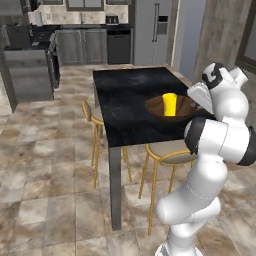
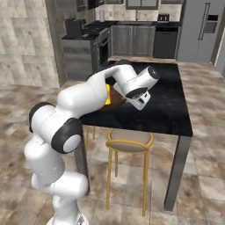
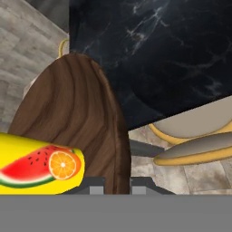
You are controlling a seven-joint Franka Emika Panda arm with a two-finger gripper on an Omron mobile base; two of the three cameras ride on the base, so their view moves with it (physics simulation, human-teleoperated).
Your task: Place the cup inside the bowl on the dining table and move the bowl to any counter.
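The yellow cup (image 1: 170, 104) stands inside the brown wooden bowl (image 1: 156, 106), and the gripper (image 3: 117, 183) is clamped on the bowl's rim, one finger on each side of it. Beyond the gripper lies the dining table (image 1: 127, 95), over which the bowl appears lifted. Past the table edge stand stools (image 3: 199, 138).

The bowl (image 3: 77, 118) is dark brown wood with clear grain, matt. The cup (image 3: 38, 165) looks smooth yellow plastic with a fruit print. The counter (image 1: 130, 105) top is glossy black marble with pale veins.
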